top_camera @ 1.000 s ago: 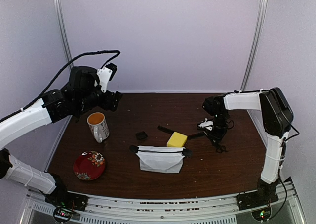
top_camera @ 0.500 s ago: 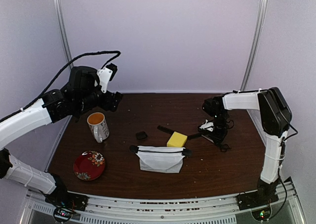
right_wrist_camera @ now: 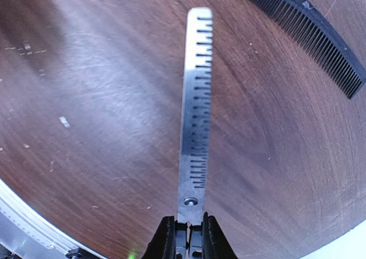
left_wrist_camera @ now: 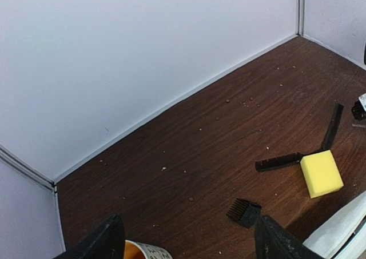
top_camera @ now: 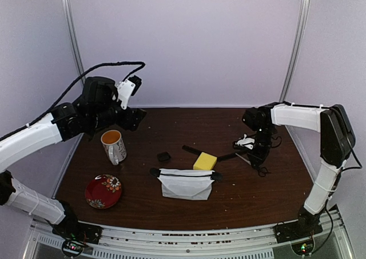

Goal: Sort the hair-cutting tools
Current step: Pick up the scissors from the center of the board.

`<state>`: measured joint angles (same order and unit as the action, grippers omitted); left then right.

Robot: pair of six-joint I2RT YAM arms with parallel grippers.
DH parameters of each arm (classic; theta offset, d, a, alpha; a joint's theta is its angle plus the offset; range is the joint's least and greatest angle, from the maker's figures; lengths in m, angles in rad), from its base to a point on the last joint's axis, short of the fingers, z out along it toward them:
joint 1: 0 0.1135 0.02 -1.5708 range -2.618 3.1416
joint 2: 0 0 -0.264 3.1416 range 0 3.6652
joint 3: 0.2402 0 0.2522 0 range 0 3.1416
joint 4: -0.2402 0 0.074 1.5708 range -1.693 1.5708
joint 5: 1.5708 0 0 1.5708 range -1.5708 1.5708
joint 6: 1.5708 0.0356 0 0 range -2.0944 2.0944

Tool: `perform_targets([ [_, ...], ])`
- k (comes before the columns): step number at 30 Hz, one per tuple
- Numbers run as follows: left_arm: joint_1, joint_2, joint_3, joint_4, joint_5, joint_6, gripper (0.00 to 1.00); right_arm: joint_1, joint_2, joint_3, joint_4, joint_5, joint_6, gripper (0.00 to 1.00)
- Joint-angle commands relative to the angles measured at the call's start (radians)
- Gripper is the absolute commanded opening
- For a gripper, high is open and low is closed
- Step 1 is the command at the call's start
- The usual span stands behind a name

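Observation:
My right gripper [top_camera: 260, 156] is shut on silver thinning scissors [right_wrist_camera: 194, 110], held low over the table at the right; the toothed blade points away from the fingers [right_wrist_camera: 166, 239]. One black comb [right_wrist_camera: 303, 27] lies beyond the blade tip. In the top view two combs [top_camera: 191, 150] [top_camera: 227, 155] flank the yellow sponge [top_camera: 205, 161]. The small black square piece [top_camera: 164, 156] [left_wrist_camera: 244, 211] lies left of it. My left gripper [top_camera: 134, 117] [left_wrist_camera: 191, 247] is open and empty, high at the back left. The second scissors are not made out.
A white pouch with a black zipper [top_camera: 186, 183] lies at front centre. A patterned mug [top_camera: 114, 146] stands at the left below my left gripper, and a red plate [top_camera: 103, 191] lies near the front left. White walls close the back and sides.
My right gripper has risen a little with the scissors in it. My left arm has moved slightly to the right.

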<state>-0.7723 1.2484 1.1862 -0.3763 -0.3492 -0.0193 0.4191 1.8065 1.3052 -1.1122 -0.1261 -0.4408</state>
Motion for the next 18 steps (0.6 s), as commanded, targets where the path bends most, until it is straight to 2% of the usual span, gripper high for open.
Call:
perform_targets([
  [1,-0.022,0.008,0.024,0.011,0.088,0.06,0.79,-0.004,-0.063,-0.03,-0.03,-0.1,-0.01,0.07],
  [3,-0.058,0.004,0.005,0.039,0.087,0.116,0.75,-0.001,-0.073,-0.036,-0.045,-0.166,-0.026,0.07],
  [7,-0.213,-0.034,-0.115,0.153,0.058,0.323,0.73,0.014,-0.092,-0.045,-0.077,-0.309,-0.051,0.06],
  [10,-0.314,-0.034,-0.213,0.253,0.071,0.455,0.68,0.023,-0.113,-0.053,-0.089,-0.364,-0.062,0.06],
  [13,-0.398,0.045,-0.185,0.239,0.128,0.522,0.61,0.027,-0.131,-0.064,-0.105,-0.415,-0.077,0.06],
  [15,-0.451,0.127,-0.105,0.183,0.143,0.544,0.95,0.03,-0.142,-0.074,-0.122,-0.449,-0.087,0.06],
  [18,-0.512,0.248,0.014,0.136,0.147,0.582,0.97,0.034,-0.164,-0.079,-0.139,-0.494,-0.1,0.06],
])
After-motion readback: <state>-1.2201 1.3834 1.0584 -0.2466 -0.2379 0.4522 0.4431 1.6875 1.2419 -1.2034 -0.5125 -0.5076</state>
